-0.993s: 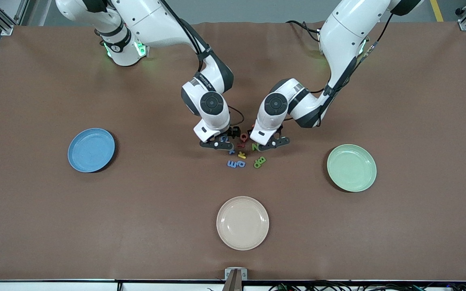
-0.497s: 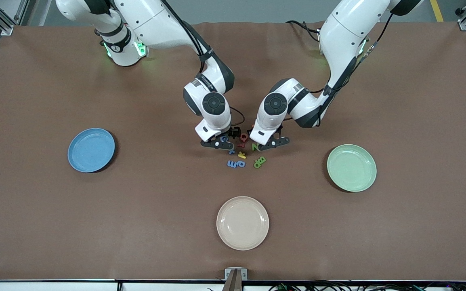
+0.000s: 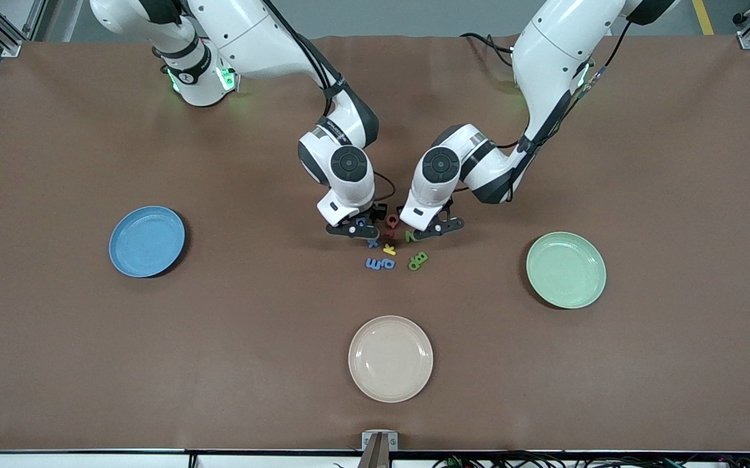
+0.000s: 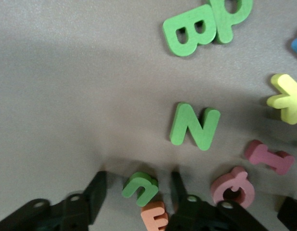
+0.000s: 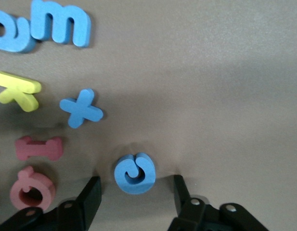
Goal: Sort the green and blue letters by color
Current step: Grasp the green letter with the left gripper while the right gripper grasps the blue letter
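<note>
A brown worktop [image 3: 89, 364] was seen with a cluster of small letters near its middle. Reckoned as a clock face on the front view, a blue plate [image 3: 147, 241] was set at nine o'clock of the cluster, a green plate [image 3: 566, 270] at three o'clock and a beige plate [image 3: 390, 358] at six o'clock, each well apart from it.

The left pincer [image 4: 137, 182] was lowered at the cluster's one o'clock edge. Its fingers were spread, and a curled green letter [image 4: 140, 187] was straddled with a gap shown on either side; nothing was pinched. An orange letter [image 4: 154, 216] was touching that green one.

The right pincer [image 5: 136, 185] was lowered at the eleven o'clock edge. It too was spread, and a curled blue letter [image 5: 135, 173] was bracketed between the fingers without being touched.

A green N [image 4: 195, 126] was seen lying flat near the left pincer, and a green B [image 4: 189, 30] and P [image 4: 231, 17] side by side at the cluster's five o'clock. A blue x [image 5: 81, 108] lay near the right pincer, and a blue m [image 5: 59, 23] at six o'clock.
</note>
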